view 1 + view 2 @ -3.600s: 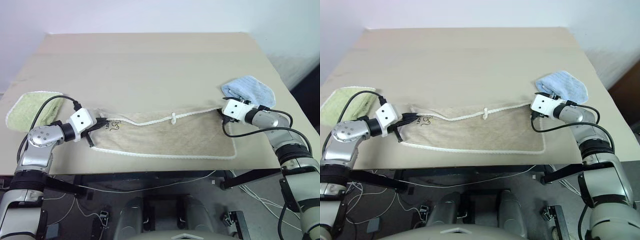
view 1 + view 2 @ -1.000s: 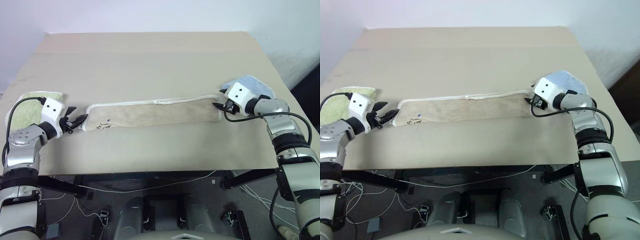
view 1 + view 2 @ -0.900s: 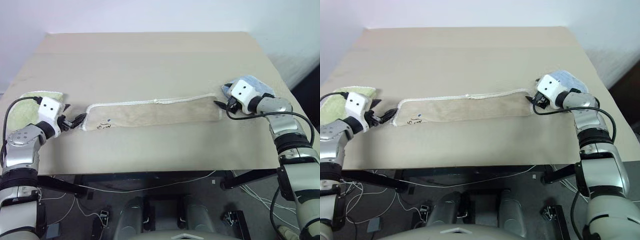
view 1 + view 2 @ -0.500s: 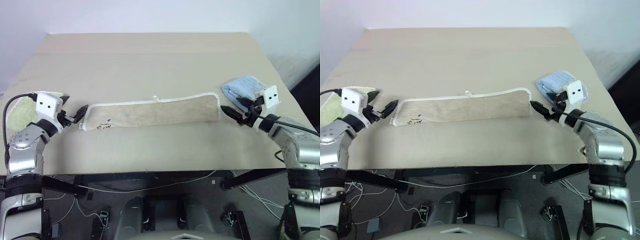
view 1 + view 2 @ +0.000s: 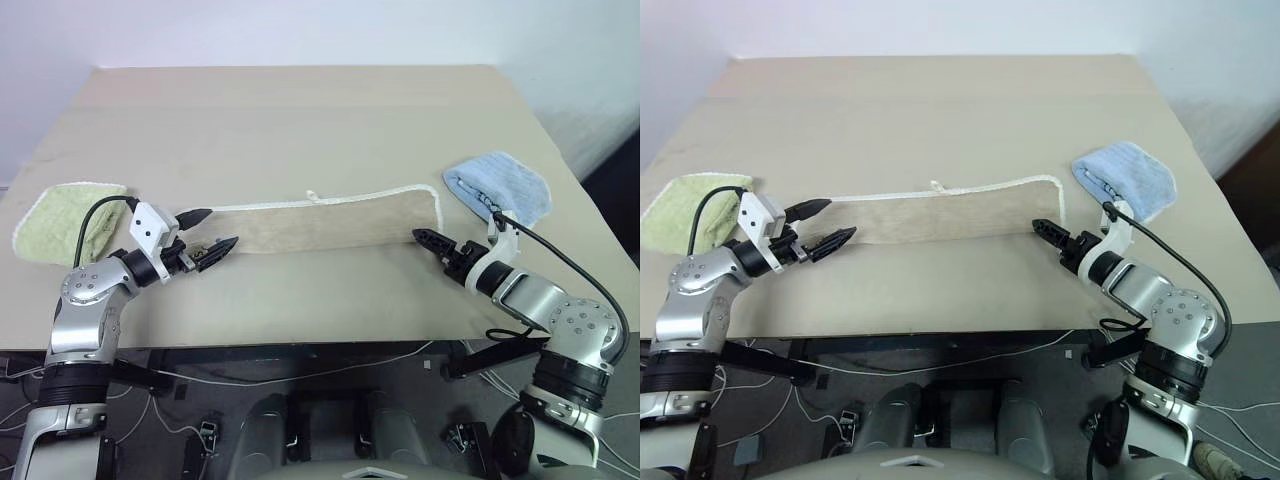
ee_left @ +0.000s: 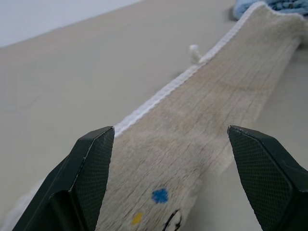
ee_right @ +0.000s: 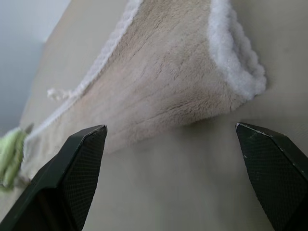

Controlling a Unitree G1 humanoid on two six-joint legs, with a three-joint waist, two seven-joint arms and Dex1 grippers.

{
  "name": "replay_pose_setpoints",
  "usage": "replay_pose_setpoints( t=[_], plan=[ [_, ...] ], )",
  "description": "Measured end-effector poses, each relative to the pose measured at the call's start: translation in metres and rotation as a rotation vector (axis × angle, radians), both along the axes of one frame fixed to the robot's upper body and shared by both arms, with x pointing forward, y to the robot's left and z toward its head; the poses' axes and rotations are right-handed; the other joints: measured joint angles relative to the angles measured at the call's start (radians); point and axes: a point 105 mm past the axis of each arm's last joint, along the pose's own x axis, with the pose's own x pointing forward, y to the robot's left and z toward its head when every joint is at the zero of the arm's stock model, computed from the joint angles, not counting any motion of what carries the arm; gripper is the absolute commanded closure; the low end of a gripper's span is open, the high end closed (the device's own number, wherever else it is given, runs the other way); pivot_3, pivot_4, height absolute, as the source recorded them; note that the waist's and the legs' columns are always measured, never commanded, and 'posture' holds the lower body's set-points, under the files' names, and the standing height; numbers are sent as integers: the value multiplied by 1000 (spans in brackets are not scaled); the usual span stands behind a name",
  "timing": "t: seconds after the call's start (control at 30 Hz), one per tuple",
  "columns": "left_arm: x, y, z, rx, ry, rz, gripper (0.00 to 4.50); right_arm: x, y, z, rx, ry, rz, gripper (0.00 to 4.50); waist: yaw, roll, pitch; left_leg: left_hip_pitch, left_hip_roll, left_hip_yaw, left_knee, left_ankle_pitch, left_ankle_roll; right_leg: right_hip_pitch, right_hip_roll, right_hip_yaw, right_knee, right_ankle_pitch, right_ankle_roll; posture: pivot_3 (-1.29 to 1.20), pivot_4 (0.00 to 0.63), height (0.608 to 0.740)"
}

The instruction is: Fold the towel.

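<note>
Now the towel point(image 5: 320, 220) lies folded into a long narrow beige strip across the middle of the table point(image 5: 300, 120), running from one side toward the other, with white corded trim along its far edge and around its right end. A small white loop point(image 5: 312, 195) sticks up from that trim about midway along. In the left wrist view a blue dot, a yellow dot and part of a dark embroidered mark show on the cloth's near end. The left gripper point(image 5: 205, 233) hangs over the strip's left end with its two black fingers spread apart, one finger above the far edge and the other above the near edge; nothing is held between them. Whether the fingertips touch the cloth cannot be told. The right gripper point(image 5: 432, 240) sits just beside the strip's right end, at its near corner, pointing toward the cloth, fingers wide apart in the right wrist view and empty, with the towel's rolled white edge lying between and beyond them. A light-green towel point(image 5: 62, 215) rests at the table's left edge, behind the left arm. A light-blue towel point(image 5: 500, 185) lies folded at the right side, just beyond the beige strip's right end and apart from it.
</note>
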Motion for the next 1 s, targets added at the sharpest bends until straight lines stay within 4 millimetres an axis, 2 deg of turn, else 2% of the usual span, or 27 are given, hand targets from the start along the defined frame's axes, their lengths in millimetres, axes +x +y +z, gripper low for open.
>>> replay_pose_setpoints(
  t=[0.17, 0.3, 0.43, 0.67, 0.77, 0.93, 1.0],
  plan=[
    [0, -4, -1, -13, 2, -9, 553, 13, 6, 2, 84, 45, -65, 16, -2, 0, 0, 0, 0, 0, 0, 0, 0, 0, 1, 0, 0, 0, 0, 0, 150, 740],
    [-1, -9, 1, -17, -9, -21, 553, 33, 8, 5, 173, 70, -150, 16, -4, 0, -1, 0, 0, 0, 0, 0, 0, 0, 2, 0, 0, 0, 0, 0, 150, 740],
    [-2, -10, 1, -19, -10, -17, 553, 40, 3, 1, 201, 96, -218, 948, -4, 0, -1, 0, 0, 0, 0, 0, 0, 1, 2, 0, 0, 0, 0, 0, 150, 740],
    [-5, -9, -1, -17, -10, -9, 553, 44, -6, -9, 223, 130, -295, 3458, -2, 0, -1, 0, 0, 0, 0, 0, 0, 1, 1, 0, 0, 0, 0, 0, 150, 740],
    [-5, -9, -1, -17, -11, -9, 553, 45, -6, -4, 240, 102, -301, 4471, -2, 0, -1, 0, 0, 0, 0, 0, 0, 1, 1, 0, 0, 0, 0, 0, 150, 740],
    [-5, -10, 1, -15, -23, -11, 553, 47, -16, 1, 237, 72, -331, 4471, 4, 0, -1, 0, 0, 0, 0, 0, 1, 1, 1, 0, -1, 0, 0, 0, 150, 740],
    [-4, -11, 2, -17, -30, -13, 553, 46, -30, 4, 209, 52, -356, 4471, 5, 1, -1, -1, -1, 0, 0, 0, 1, 1, 0, 0, -1, 0, 0, 0, 150, 740]
  ],
)
